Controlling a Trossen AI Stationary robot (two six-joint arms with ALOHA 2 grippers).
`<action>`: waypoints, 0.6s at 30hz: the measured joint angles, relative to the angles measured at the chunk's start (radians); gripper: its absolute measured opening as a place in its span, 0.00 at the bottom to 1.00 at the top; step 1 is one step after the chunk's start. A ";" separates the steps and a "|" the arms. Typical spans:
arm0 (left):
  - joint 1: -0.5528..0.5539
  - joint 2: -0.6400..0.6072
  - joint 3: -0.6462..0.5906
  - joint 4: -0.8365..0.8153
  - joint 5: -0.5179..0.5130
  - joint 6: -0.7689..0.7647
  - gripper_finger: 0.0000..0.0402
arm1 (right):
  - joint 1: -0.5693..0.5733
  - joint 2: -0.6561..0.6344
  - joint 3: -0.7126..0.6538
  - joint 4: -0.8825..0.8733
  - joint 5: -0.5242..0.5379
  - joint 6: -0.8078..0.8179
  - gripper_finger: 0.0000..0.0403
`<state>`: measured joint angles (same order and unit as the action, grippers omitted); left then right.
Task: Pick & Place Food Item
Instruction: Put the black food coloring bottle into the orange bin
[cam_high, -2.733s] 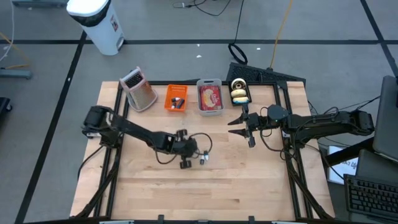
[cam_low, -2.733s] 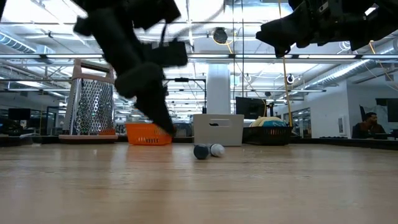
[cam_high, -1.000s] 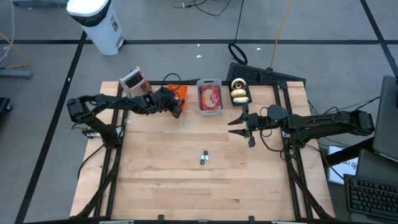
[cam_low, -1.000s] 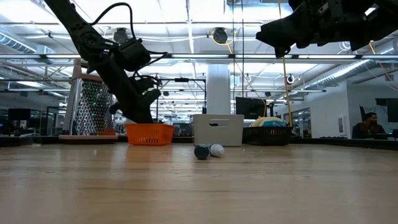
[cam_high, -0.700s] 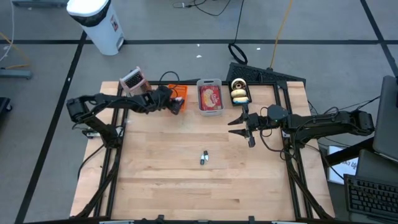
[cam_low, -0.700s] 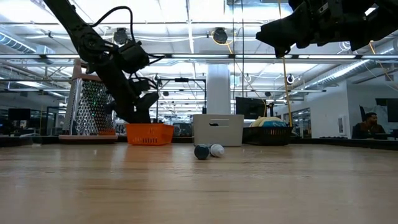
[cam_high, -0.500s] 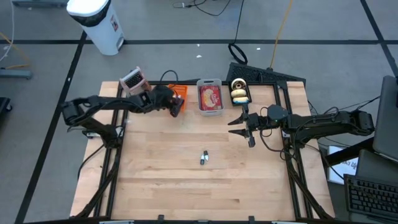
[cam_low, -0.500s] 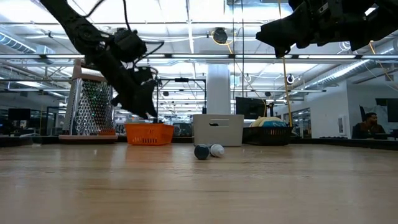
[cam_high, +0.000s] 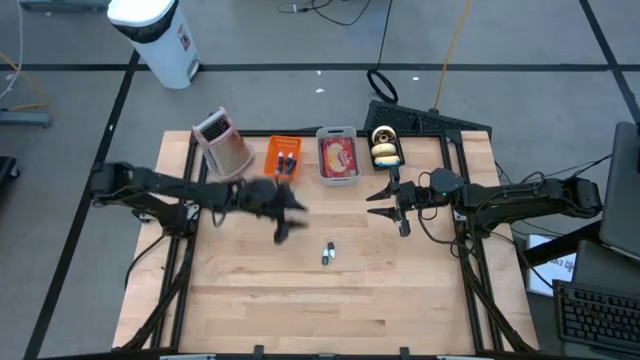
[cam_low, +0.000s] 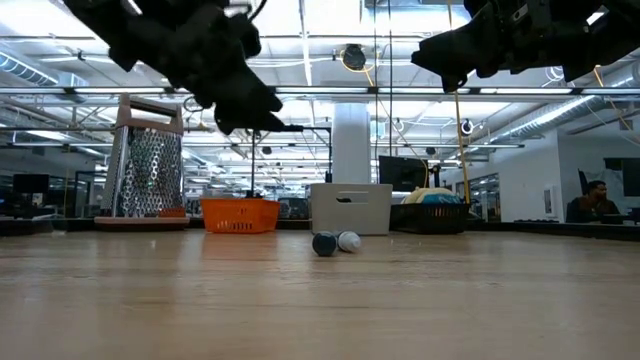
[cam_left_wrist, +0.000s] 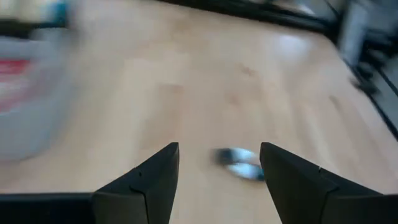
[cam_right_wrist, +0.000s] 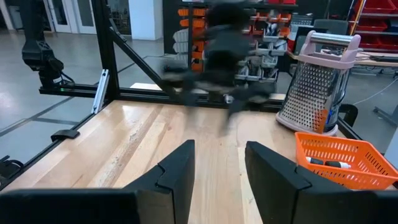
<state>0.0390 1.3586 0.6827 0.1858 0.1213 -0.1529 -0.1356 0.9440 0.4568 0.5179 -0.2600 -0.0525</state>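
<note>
Two small dark-and-white items lie on the bare wood near the table's middle; they also show in the low view (cam_low: 336, 242). My left gripper (cam_high: 291, 218) is blurred in the high view. It hangs above the table between the orange basket (cam_high: 283, 157) and the items. Its wrist view shows the fingers open (cam_left_wrist: 217, 171) and empty, with the items (cam_left_wrist: 239, 165) ahead between them. My right gripper (cam_high: 386, 204) hovers open and empty at the table's right, near the black tray (cam_high: 384, 147).
Along the far edge stand a metal grater (cam_high: 224, 143), the orange basket with dark pieces in it, a grey bin (cam_high: 338, 155) holding red food, and the black tray with a round bun-like food. Bare wood spreads over the near half of the table.
My left gripper has risen from the orange basket and swung toward the table's middle and near edge, toward the dark-and-white items, tipping closer to level. The right arm and the items have kept still.
</note>
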 joint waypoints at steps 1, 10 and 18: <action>-0.050 0.023 0.000 0.026 -0.016 0.013 0.56 | 0.000 0.000 0.000 0.000 0.000 -0.001 0.32; -0.320 0.297 0.126 0.078 -0.234 -0.089 0.56 | 0.000 0.000 0.000 0.001 0.002 -0.005 0.32; -0.360 0.527 0.279 0.076 -0.279 -0.035 0.56 | 0.000 0.000 0.000 0.001 0.002 -0.007 0.32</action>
<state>-0.3213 1.8857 0.9612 0.2620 -0.1576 -0.1879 -0.1356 0.9440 0.4568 0.5190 -0.2584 -0.0592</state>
